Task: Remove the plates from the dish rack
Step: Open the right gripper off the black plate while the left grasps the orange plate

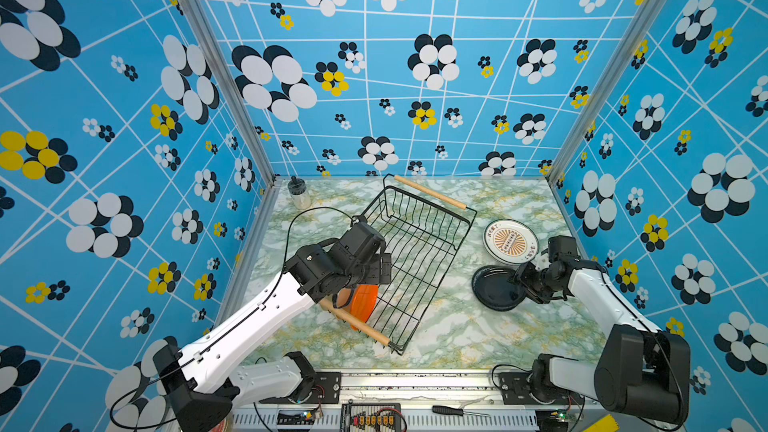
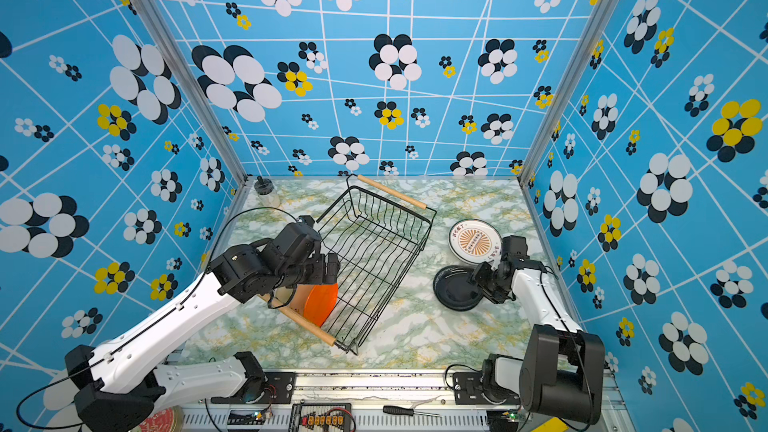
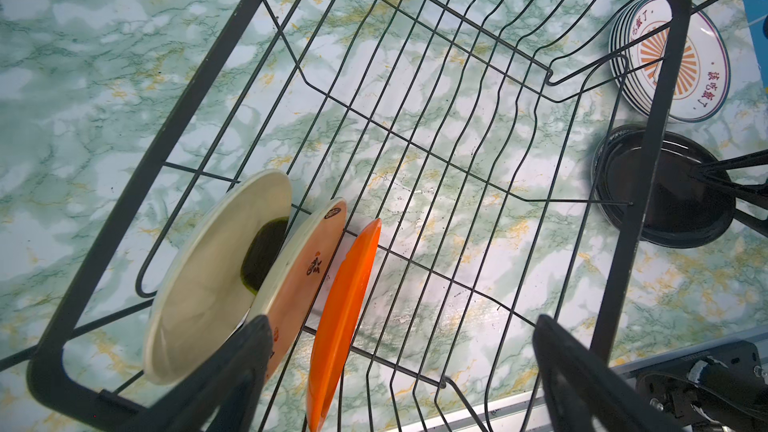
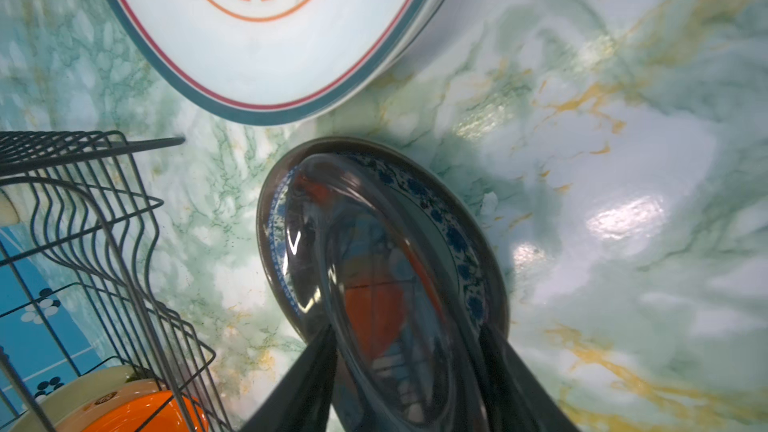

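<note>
The black wire dish rack (image 1: pixel 430 192) (image 3: pixel 166 147) sits skewed at mid-table. At its near end stand three plates on edge: cream (image 3: pixel 208 284), tan (image 3: pixel 307 259) and orange (image 3: pixel 345 301) (image 1: pixel 363 301). My left gripper (image 1: pixel 382 272) (image 3: pixel 405 371) hangs open above them, the orange plate between its fingers and touching neither. To the right of the rack lie a stack of white printed plates (image 1: pixel 510 241) (image 4: pixel 270 47) and a glossy black plate (image 1: pixel 494 288) (image 4: pixel 374 263) on a blue-patterned one (image 4: pixel 457 238). My right gripper (image 1: pixel 521 278) (image 4: pixel 409 380) is open astride the black plate's rim.
A clear jar with a black lid (image 1: pixel 298 193) stands in the back left corner. A screwdriver (image 1: pixel 453 410) lies on the front rail, and a red tin (image 2: pixel 162 419) shows at the bottom left. Patterned walls close in three sides of the table.
</note>
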Controlling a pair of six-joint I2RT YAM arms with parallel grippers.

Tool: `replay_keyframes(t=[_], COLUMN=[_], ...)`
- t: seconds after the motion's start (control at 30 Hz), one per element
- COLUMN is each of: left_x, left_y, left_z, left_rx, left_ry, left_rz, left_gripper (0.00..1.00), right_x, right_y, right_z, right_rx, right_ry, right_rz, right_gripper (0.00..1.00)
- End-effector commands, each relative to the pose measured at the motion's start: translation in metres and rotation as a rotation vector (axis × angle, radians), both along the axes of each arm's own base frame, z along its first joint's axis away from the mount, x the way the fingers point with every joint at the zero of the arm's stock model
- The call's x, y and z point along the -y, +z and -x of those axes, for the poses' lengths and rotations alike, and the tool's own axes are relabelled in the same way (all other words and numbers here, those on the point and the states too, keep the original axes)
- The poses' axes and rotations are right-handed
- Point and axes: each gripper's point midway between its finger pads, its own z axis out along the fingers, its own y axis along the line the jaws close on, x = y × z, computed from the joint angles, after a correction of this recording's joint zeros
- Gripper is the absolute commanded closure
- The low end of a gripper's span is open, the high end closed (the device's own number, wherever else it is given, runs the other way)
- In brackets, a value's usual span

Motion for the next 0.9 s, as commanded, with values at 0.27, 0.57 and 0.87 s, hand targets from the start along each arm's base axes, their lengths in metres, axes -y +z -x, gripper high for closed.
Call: replay_keyframes(t=[0.27,0.57,0.87], left_x=[0.001,0.004,0.004], left_y=[-0.011,-0.017,-0.031], left_z=[-0.002,-0.001,0.006], left_rx=[-0.036,-0.061,-0.140], left_ry=[0.001,-0.019,-0.075], left_rz=[-0.033,-0.047,-0.126], left_gripper=[0.01,0.01,0.01], right_x=[0.014,0.013,0.015], right_y=[-0.005,-0.002,-0.001], right_z=[0.007,0.004,0.004], right_rx=[-0.053,-0.064,-0.073], right_ry=[0.010,0.031,0.026], right_rz=[0.087,0.109,0.135], right_gripper=[0.40,0.37,0.16])
